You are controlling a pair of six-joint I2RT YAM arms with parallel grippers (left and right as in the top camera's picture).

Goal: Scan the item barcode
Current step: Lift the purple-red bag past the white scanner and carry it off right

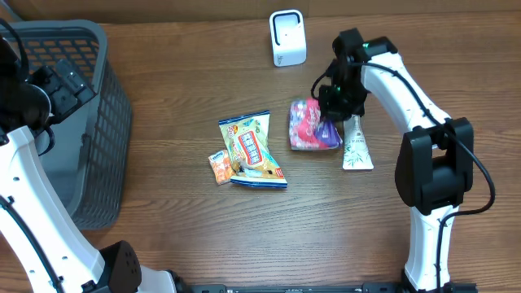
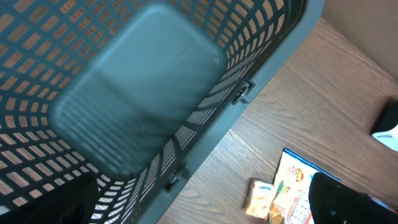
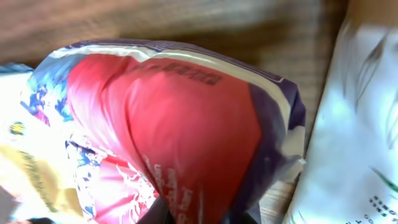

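The item, a red, pink and purple snack bag [image 1: 308, 126], lies on the wooden table right of centre. My right gripper [image 1: 330, 120] is down on its right end. In the right wrist view the bag [image 3: 186, 118] fills the frame and its lower edge is pinched between the dark fingers [image 3: 158, 216] of that gripper [image 3: 199, 214], which is shut on it. No barcode shows on the bag. A white scanner [image 1: 286, 37] stands at the back of the table. My left gripper [image 2: 202, 208] hangs open over the grey basket [image 2: 124, 93], holding nothing.
A white tube [image 1: 356, 145] lies just right of the bag, touching it. A yellow snack bag [image 1: 252, 150] and a small orange packet [image 1: 220, 168] lie at mid-table. The grey mesh basket [image 1: 102, 138] fills the left side.
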